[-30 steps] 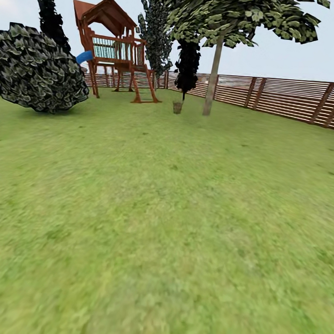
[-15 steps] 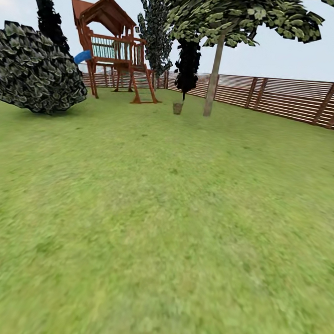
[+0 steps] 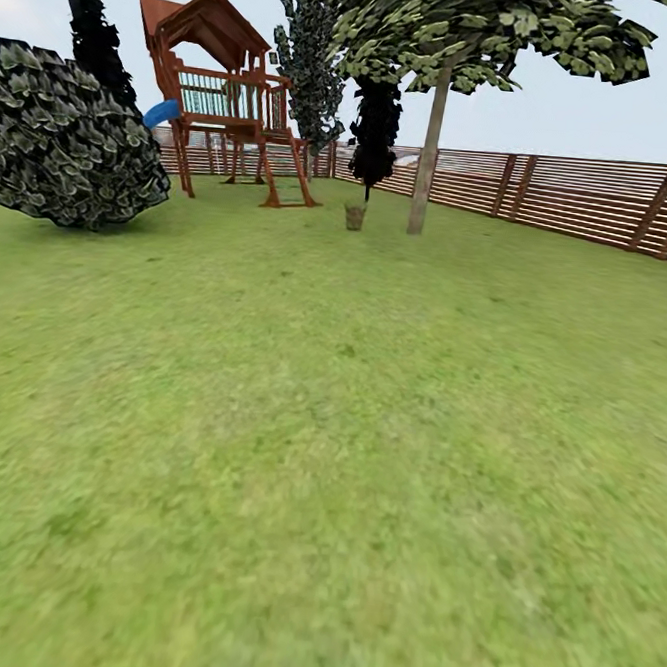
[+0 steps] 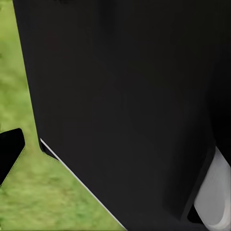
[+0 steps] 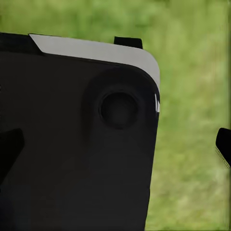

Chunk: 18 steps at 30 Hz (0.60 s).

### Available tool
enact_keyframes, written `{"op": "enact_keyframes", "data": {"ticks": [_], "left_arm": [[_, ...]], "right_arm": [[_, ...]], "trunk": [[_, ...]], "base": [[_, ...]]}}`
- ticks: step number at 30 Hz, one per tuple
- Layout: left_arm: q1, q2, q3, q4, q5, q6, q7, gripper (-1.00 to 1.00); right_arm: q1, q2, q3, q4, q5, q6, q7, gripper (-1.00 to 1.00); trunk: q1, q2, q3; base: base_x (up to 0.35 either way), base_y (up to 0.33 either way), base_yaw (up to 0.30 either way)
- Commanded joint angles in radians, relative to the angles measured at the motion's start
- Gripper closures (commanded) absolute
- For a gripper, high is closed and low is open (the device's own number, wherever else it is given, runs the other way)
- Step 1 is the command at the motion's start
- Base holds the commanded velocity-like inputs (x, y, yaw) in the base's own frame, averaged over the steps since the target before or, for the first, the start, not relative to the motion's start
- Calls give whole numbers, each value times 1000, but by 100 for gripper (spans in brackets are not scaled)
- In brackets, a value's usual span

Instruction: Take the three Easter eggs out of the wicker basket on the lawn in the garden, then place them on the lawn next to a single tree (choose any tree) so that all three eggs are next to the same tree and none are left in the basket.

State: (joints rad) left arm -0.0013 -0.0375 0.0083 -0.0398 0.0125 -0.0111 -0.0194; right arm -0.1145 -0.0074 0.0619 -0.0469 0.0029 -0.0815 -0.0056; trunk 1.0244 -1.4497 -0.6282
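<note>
We saw the small brown open-weave wicker basket (image 3: 355,216) standing far off on the wide mottled green lawn (image 3: 324,453), towards the far edge of the grass, just beside the tree with the pale tan-grey trunk and grey-green leafy crown (image 3: 425,150). It was too small and distant for us to tell whether any eggs lay in it. Just behind the basket stood one black-foliaged tree on a thin dark stem (image 3: 375,126), and behind that one tall narrow dark-leaved tree (image 3: 310,66). Left of these we counted one red-brown wooden play tower with a peaked roof and a blue slide (image 3: 227,94), one large rounded dark leafy bush (image 3: 73,142) near the lawn's left edge, and one black conical tree (image 3: 97,29) rising behind the bush. A brown horizontal-slat wooden fence (image 3: 584,203) ran along the far and right edges of the garden.

The head view gave us the whole yard; the wrist views gave only close grass and dark robot bodywork. In the left wrist view a black panel (image 4: 125,106) covered most of the picture. In the right wrist view a black housing with a pale grey rim and a round recess (image 5: 77,139) stood before the grass. We could not tell how wide either pair of jaws stood, nor whether they had hold of anything. We could read no writing or labels.
</note>
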Motion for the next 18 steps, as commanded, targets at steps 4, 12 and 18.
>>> {"op": "enact_keyframes", "data": {"ticks": [4,12,18], "left_arm": [[0,0,1,-1,1,-1,-2,-100],[0,-1,1,0,1,-1,-2,-100],[0,-1,1,-1,1,-1,-2,-100]], "right_arm": [[-1,2,6,1,1,-3,-1,-100],[-1,-1,6,1,1,-3,-1,-100],[-1,0,6,1,1,-3,-1,-100]], "trunk": [[1,0,-1],[1,0,-1],[1,0,-1]], "base": [[340,0,0],[340,0,0],[340,0,0]]}}
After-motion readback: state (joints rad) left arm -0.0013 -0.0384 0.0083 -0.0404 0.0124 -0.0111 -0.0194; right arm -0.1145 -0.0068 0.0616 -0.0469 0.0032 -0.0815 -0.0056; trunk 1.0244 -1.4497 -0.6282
